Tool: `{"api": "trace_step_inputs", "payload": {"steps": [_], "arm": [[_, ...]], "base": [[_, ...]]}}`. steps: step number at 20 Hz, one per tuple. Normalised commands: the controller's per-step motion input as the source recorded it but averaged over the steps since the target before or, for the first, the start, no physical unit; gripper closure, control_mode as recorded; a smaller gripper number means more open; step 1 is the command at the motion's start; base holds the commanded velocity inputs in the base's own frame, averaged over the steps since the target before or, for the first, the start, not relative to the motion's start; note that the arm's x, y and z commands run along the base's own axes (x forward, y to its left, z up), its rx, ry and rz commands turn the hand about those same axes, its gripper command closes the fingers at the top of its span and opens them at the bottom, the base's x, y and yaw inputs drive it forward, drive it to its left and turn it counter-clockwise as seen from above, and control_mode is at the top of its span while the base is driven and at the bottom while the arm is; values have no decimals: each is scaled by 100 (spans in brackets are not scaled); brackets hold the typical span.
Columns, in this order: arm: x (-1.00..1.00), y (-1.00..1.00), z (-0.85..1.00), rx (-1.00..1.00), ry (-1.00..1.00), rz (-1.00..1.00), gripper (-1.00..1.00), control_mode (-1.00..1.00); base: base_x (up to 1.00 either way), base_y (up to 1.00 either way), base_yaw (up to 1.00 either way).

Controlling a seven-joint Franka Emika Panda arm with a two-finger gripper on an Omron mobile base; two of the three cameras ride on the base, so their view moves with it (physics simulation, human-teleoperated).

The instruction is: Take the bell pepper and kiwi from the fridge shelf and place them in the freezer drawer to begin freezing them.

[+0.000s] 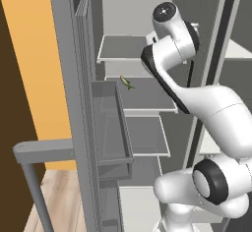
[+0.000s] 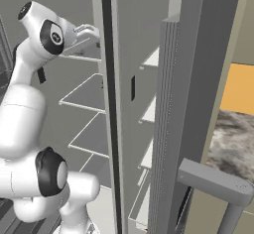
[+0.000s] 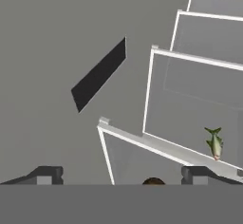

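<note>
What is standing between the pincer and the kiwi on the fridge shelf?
Nothing visible. In the hand view the open pincer has the brown kiwi right between its tips, with bare shelf around it.

In the hand view, a small brown rounded thing, probably the kiwi (image 3: 153, 182), shows at the bottom centre; the grey band cuts it off, so only its top is visible. The two finger tips (image 3: 45, 174) at the bottom are also cut off there. In the left base view, the small green-yellow fish (image 1: 127, 83) near the centre is too small to see clearly, and the white arm (image 1: 197, 103) hides the right part of its shelf (image 1: 142, 96).
</note>
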Motion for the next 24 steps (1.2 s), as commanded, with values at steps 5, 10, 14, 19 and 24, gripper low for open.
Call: {"api": "trace_step_inputs", "payload": {"steps": [5,10,14,19,24], "arm": [[53,0,-19,0,3,0,-100,-100],[51,0,-5,3,0,0,-100,-100],[45,0,-10,3,0,0,-100,-100],[48,0,-23,1,0,0,-100,-100],[54,0,-23,0,0,0,-100,-100]], "base": [[0,0,0],[0,0,0],[0,0,0],[0,0,0],[0,0,0]]}}
